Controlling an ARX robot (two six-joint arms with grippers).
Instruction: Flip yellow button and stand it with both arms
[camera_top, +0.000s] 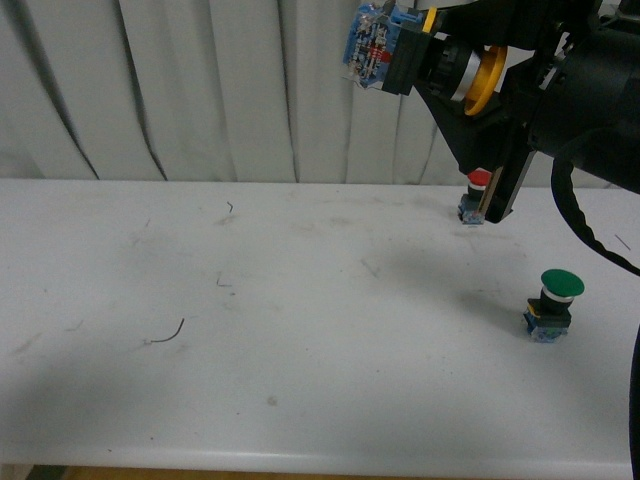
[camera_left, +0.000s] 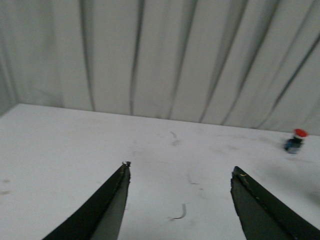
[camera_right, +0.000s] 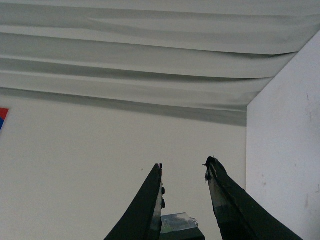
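The yellow button (camera_top: 420, 60) hangs high at the upper right of the front view, lying sideways in the air. Its blue contact block points left and its yellow cap (camera_top: 487, 80) points right. My right gripper (camera_top: 440, 60) is shut on it, one finger above and one below. In the right wrist view only a corner of the yellow button (camera_right: 177, 222) shows, deep between the black fingers of the right gripper (camera_right: 184, 165). My left gripper (camera_left: 180, 167) is open over the bare white table (camera_left: 60, 145) with nothing between its fingers. The left arm is out of the front view.
A small red-capped button (camera_top: 477, 190) stands at the back of the white table (camera_top: 300, 350), below the right arm, and also shows as the red button (camera_left: 296, 140). A green-capped button (camera_top: 555, 300) stands upright at the right. A grey curtain (camera_top: 200, 90) closes off the back.
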